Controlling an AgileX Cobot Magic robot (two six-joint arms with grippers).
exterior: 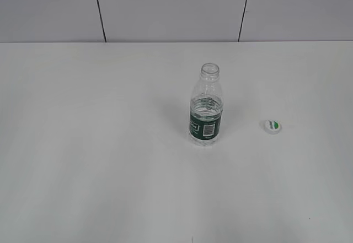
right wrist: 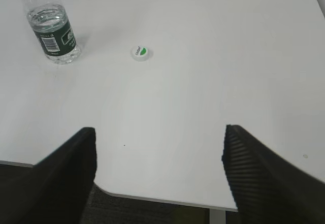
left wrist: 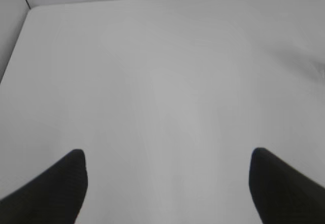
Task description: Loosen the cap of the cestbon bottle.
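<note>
- Left gripper: its jaws stand wide apart with nothing between them, over bare table on the left side. Neither bottle nor cap shows in its wrist view, and the arm itself is out of the exterior view.
- Bottle: upright near the middle of the table, a touch right of centre and closer to the far edge than the near one. Neck is bare, threads showing, water sitting about at the top of the green label. The right wrist view catches it too, towards the far left from that arm's side.
- Cap: off the bottle, lying flat on the table to the right, well apart from it, green patch facing up. It's roughly level with the bottle's base, still well in from the right edge.
- Right gripper: jaws spread wide, holding nothing, hanging over the near right edge of the table, with bottle and cap both well ahead of it.
- Step in hand: I'd call this one done. The cap is not just loosened but fully off, and both grippers are clear of the bottle.
- Next move: nothing more looks needed for the task itself. If anything, just keep both arms back so the open bottle isn't knocked, because it would spill.
</note>
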